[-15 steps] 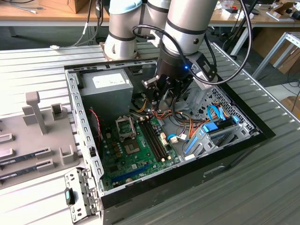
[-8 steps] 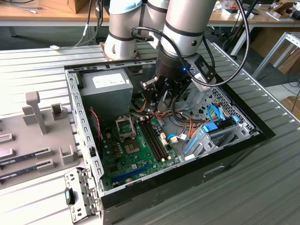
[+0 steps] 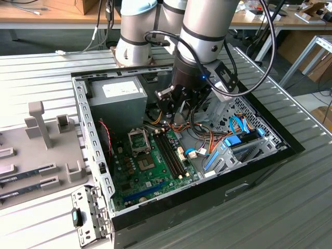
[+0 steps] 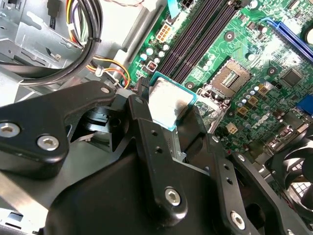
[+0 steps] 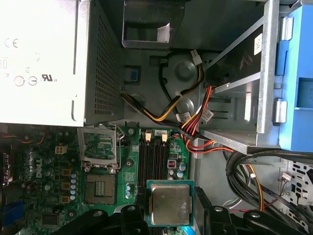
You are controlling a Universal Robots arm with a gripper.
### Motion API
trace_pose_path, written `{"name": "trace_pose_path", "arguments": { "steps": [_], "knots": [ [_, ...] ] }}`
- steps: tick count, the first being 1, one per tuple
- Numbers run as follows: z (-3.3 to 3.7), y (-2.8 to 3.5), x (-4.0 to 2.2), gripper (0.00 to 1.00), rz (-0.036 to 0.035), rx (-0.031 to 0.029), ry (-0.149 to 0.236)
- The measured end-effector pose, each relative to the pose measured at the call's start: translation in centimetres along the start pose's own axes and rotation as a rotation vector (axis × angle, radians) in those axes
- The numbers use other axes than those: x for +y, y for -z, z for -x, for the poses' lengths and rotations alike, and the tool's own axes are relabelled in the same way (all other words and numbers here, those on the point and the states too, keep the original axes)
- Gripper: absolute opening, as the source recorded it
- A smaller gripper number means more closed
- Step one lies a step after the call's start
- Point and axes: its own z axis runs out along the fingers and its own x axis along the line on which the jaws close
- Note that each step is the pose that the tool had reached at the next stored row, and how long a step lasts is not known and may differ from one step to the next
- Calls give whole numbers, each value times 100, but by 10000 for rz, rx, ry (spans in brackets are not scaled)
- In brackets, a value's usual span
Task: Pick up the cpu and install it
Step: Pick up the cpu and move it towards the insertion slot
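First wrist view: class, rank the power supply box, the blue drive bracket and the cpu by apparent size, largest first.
1. The power supply box, clearly largest, though cropped.
2. The blue drive bracket, also cropped.
3. The cpu, gripped in the claw; being nearest the camera, it looks larger than it would otherwise.

The ribbed grey metal table (image 3: 290, 207) carries the open computer case (image 3: 238, 181) directly beneath my gripper (image 3: 175, 115), and well away from my gripper, toward the exterior view's left, a grey fixture (image 3: 39, 124) with upright posts stands on the same slats.
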Motion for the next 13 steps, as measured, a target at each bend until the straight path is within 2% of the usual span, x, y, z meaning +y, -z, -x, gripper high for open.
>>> {"name": "trace_pose_path", "arguments": {
  "steps": [13],
  "knots": [
    [-4,-42,0,47,0,0,0]
  ]
}}
